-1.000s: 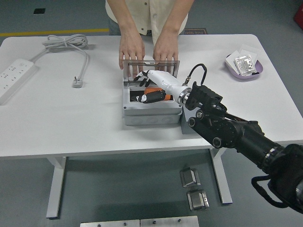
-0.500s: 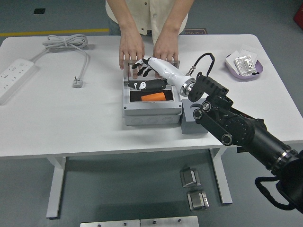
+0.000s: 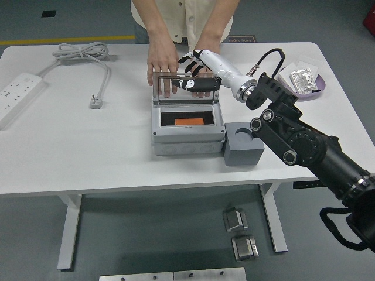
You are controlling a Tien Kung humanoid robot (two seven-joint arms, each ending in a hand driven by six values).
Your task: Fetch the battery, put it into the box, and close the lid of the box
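The orange battery (image 3: pixel 188 122) lies flat inside the grey box (image 3: pixel 187 139), no longer covered by the robot's fingers as it was a second ago. That settles the placing step; only the lid (image 3: pixel 186 88) remains to be dealt with, and it stands upright at the box's far edge.

Above that lid, the right hand (image 3: pixel 196 70) has risen out of the box and drawn back past it. It is released, fingers loosely spread and grasping nothing, with its dark thumb near the lid's top rim. The likely next move is to hook the lid from behind and tip it toward the robot.

Behind the box, a person's two hands (image 3: pixel 162 63) rest flat on the table, seen through the lid. They have barely moved.

Just right of the box sits a dark grey holder block (image 3: pixel 243 151), its socket empty. The left arm does not appear.
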